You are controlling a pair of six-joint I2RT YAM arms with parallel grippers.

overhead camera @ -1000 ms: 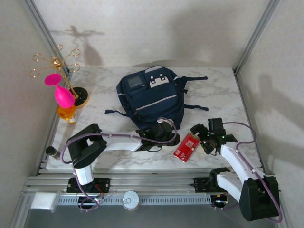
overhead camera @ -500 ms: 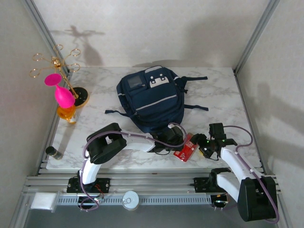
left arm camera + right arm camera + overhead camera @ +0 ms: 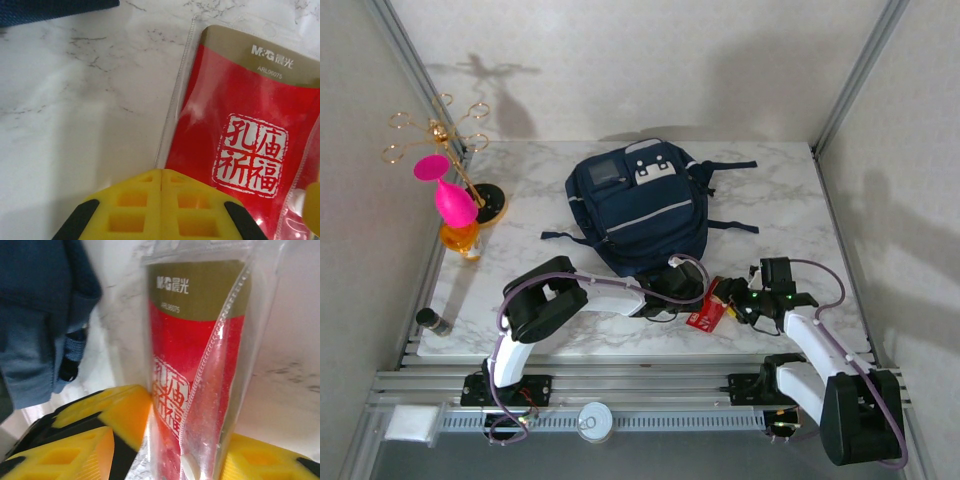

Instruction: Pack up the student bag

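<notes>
From above, you see the student bag (image 3: 638, 205) lying flat on the marble table (image 3: 790, 200) with its front pocket up. Your left gripper (image 3: 682, 293) sits just by the bag's near edge, at the right corner. The red packet (image 3: 708, 306) is just to the right of that corner, off the bag. Your right gripper (image 3: 740, 303) is on the side of the packet away from the bag. Well off to the bag's left are a gold stand (image 3: 438, 131) and a pink thing (image 3: 455, 205).

In your left wrist view, the two yellow fingers (image 3: 125, 215) are pressed tight together with nothing between them. A corner of the bag peeks in at the top left. The packet lies flat on the table, away from that corner. You cannot tell if the fingertips touch the packet.

In your right wrist view, the packet lies on the table between the fingers (image 3: 120, 415). They are partly apart and do not hold it yet. The bag is close by on the left.
</notes>
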